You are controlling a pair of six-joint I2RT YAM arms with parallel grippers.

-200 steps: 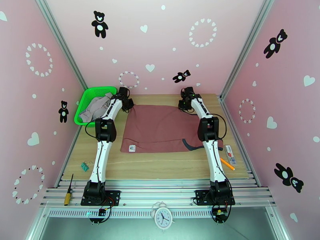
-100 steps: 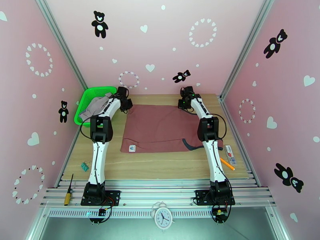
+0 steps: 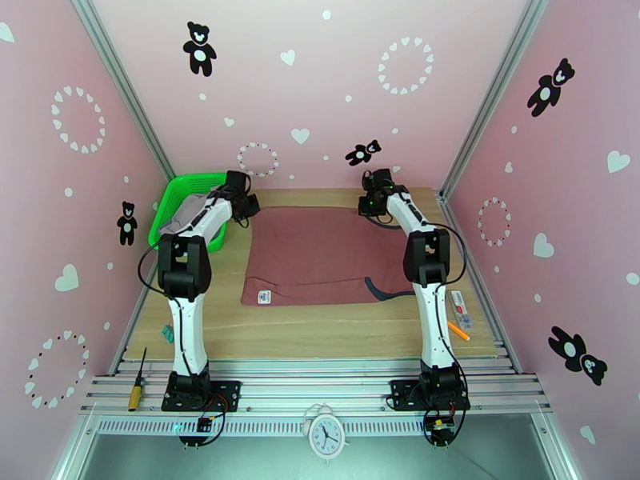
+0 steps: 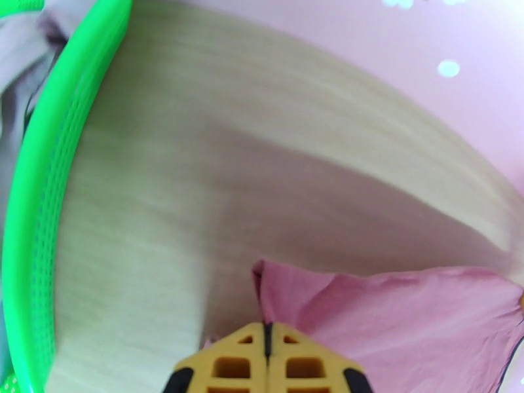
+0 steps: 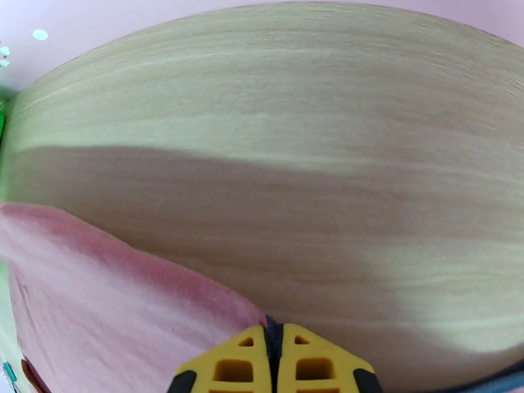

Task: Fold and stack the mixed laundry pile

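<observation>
Brick-red tank top (image 3: 320, 254) spread flat on the wooden table (image 3: 320, 330).
Left gripper (image 4: 265, 330) and right gripper (image 5: 273, 332), jaws closed, each pinch a far corner.

Open lane: bare strip of table (image 3: 320, 334) across lower middle of top view, between brick-red top (image 3: 320, 250) and front rails (image 3: 320, 386). Clutter at its ends: green clip (image 3: 169, 334) left, orange pen (image 3: 456, 328) and packet (image 3: 460, 304) right. Green basket (image 3: 170, 200) blocks upper left, grey cloth (image 4: 16, 80) inside, left arm (image 3: 186, 266) crossing its near edge. Right arm (image 3: 428, 262) lies over the top's right edge. Room between arms free. Left gripper (image 4: 265, 324) and right gripper (image 5: 273, 322) pinched on the top's far corners; narrow bare wood beyond, then back wall (image 3: 320, 90). Left wrist view: gap between basket and corner open. Screwdriver (image 3: 138, 382) on rails lower left, clock (image 3: 326, 434) bottom centre.
</observation>
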